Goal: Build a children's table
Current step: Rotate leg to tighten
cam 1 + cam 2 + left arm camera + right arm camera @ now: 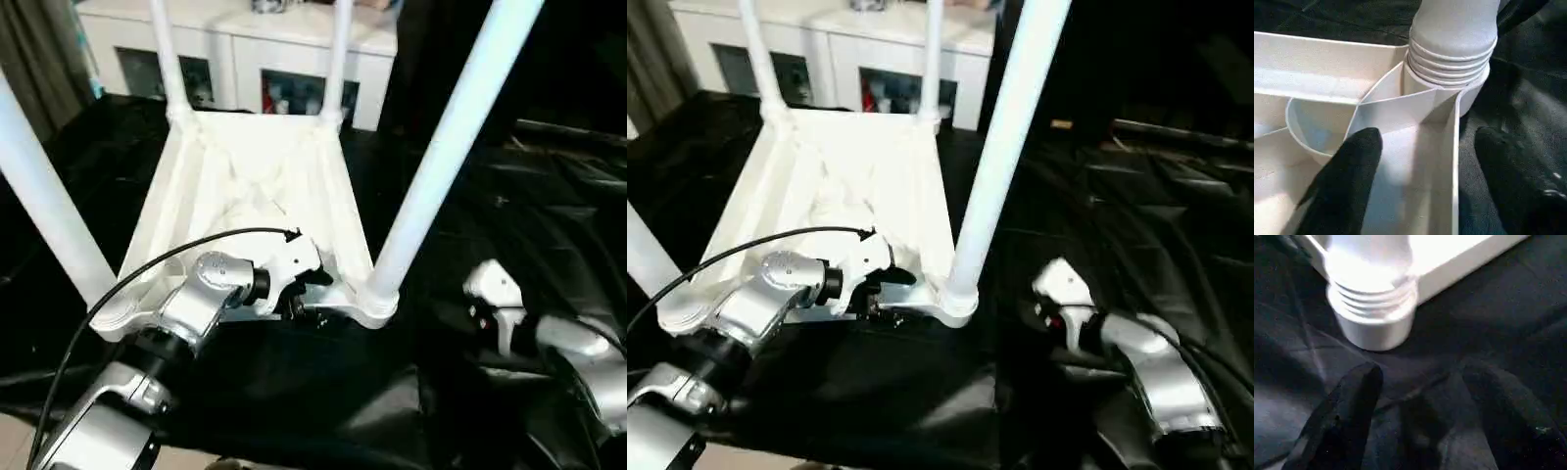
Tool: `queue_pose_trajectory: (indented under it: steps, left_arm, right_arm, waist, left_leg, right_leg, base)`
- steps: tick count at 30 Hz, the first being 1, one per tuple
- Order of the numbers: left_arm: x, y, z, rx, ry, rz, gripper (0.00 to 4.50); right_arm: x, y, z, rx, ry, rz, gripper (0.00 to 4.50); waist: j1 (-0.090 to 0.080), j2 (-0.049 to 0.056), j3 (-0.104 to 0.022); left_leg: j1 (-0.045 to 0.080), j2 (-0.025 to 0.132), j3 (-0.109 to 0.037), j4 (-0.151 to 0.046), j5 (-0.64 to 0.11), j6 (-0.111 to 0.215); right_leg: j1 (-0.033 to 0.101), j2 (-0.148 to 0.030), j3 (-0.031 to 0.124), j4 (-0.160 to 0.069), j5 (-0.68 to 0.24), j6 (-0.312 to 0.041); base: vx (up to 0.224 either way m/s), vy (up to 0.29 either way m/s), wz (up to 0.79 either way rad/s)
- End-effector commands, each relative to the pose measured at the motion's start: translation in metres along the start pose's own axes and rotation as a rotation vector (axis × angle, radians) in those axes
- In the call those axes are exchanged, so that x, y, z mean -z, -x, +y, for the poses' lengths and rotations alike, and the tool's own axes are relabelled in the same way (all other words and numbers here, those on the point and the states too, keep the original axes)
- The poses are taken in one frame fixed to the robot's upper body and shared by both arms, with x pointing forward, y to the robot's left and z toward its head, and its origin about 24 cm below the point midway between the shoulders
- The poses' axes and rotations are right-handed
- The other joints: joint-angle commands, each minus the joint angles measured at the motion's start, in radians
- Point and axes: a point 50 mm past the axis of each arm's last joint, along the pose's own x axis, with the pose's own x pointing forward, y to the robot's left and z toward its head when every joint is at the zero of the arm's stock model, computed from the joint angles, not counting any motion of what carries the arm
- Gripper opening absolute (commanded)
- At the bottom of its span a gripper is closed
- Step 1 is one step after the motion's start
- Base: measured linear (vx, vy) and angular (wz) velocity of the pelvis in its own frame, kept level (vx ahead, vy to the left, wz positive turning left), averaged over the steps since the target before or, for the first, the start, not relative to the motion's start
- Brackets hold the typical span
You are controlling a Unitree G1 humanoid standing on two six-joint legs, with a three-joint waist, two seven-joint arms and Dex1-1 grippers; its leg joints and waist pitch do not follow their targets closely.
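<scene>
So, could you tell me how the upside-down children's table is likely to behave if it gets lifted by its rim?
The children's table is thin ribbed plastic, so probably light yet stiff. Four legs, such as the near right leg, stand tall, so it may tip. The left gripper straddles the smooth rim, which might slip.

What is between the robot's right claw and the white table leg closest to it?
Just bare black cloth. In the right wrist view, the right gripper faces the leg's threaded base in its corner socket, with nothing else between.
</scene>
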Motion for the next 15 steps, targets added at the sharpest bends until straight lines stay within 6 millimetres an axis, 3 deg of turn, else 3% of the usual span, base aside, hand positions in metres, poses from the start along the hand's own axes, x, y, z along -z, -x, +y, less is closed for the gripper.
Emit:
queue_pose_trajectory:
  steps: [1,4,15]
  left_arm:
    - [0.004,0.002,0.001,0.012,0.012,0.041,3.02]
    - [0.004,0.007,0.003,0.007,0.029,0.057,2.82]
    - [0.012,0.016,0.0,0.054,0.063,0.091,1.91]
  right_arm:
    - [-0.003,0.005,-0.001,-0.005,0.003,0.003,3.13]
    - [-0.003,0.006,-0.001,-0.009,-0.001,0.003,3.13]
    - [-0.005,0.004,-0.002,-0.01,-0.003,0.006,3.13]
  waist:
    - [0.003,0.0,-0.058]
    - [0.002,0.0,-0.057]
    - [0.001,-0.001,-0.055]
  left_leg:
    - [0.013,0.028,-0.016,-0.074,-0.293,0.021]
    - [0.014,0.028,-0.014,-0.074,-0.293,0.021]
    - [0.015,0.028,-0.015,-0.077,-0.314,0.01]
  right_leg:
    - [0.035,-0.036,0.019,-0.079,-0.252,-0.202]
    - [0.036,-0.036,0.018,-0.078,-0.241,-0.213]
    - [0.032,-0.038,0.019,-0.083,-0.298,-0.197]
  base:
    - [0.0,0.0,0.0]
    - [0.0,0.0,0.0]
    - [0.0,0.0,0.0]
